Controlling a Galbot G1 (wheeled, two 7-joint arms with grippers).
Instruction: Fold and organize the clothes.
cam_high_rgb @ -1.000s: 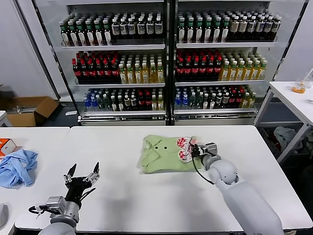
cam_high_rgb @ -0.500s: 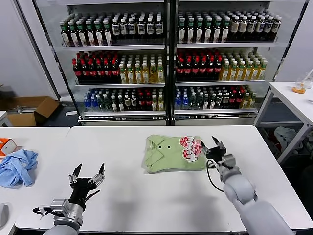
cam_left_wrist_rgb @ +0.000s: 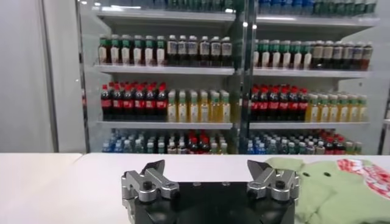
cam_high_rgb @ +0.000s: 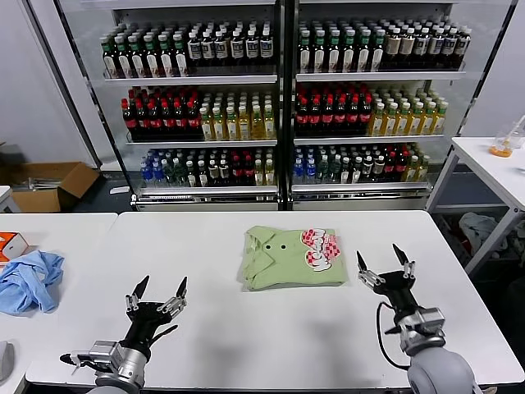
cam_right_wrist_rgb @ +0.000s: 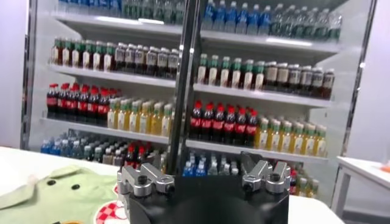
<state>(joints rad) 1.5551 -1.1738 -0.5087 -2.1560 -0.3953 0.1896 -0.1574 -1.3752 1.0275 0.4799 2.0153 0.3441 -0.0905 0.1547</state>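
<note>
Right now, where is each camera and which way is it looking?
Head view: up on the robot's head, looking down at the white table, folded green polo shirt, left pincer and right pincer.
Left wrist view: low behind the open left pincer, facing the drink shelves.
Right wrist view: behind the open right pincer, facing the shelves.
Shared: all show the shirt and shelves.

The left end effector (cam_left_wrist_rgb: 210,182) sits with fingers spread wide above the white tabletop (cam_left_wrist_rgb: 73,176). A folded green shirt (cam_left_wrist_rgb: 332,189) lies beside it. Bottle-stocked shelves (cam_left_wrist_rgb: 231,91) stand behind.
</note>
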